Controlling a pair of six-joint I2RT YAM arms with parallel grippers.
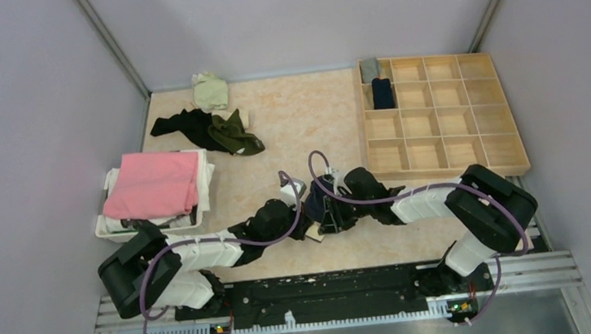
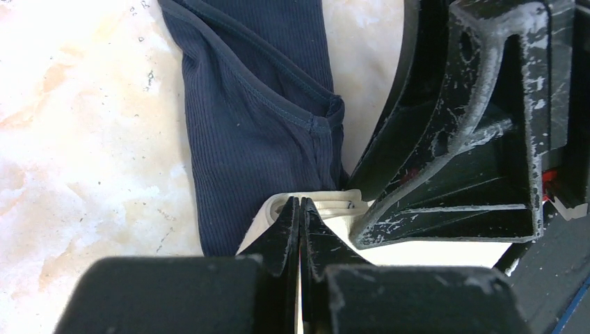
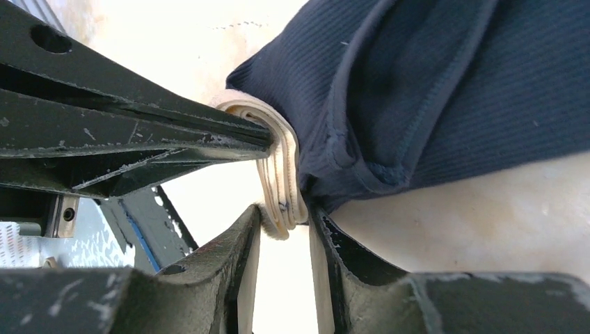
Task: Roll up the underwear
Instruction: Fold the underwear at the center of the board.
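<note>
A navy underwear (image 1: 314, 200) with a beige waistband (image 2: 268, 219) lies on the table between my two arms, near the front middle. In the left wrist view its ribbed navy cloth (image 2: 257, 132) stretches away from me. My left gripper (image 2: 300, 202) is shut, its tips pressed against the folded waistband. My right gripper (image 3: 285, 212) stands open, with the end of the stacked waistband layers (image 3: 282, 181) between its fingertips. The left gripper's fingers (image 3: 139, 132) reach in from the left and touch the same stack. From above, both grippers (image 1: 326, 221) meet at the underwear's near end.
More underwear in black and olive (image 1: 219, 132) and a pale green piece (image 1: 210, 91) lie at the back left. A folded pink cloth (image 1: 151, 183) rests on a white basket (image 1: 106, 228). A wooden compartment tray (image 1: 435, 117) at the right holds a navy roll (image 1: 382, 93) and a grey one (image 1: 369, 68).
</note>
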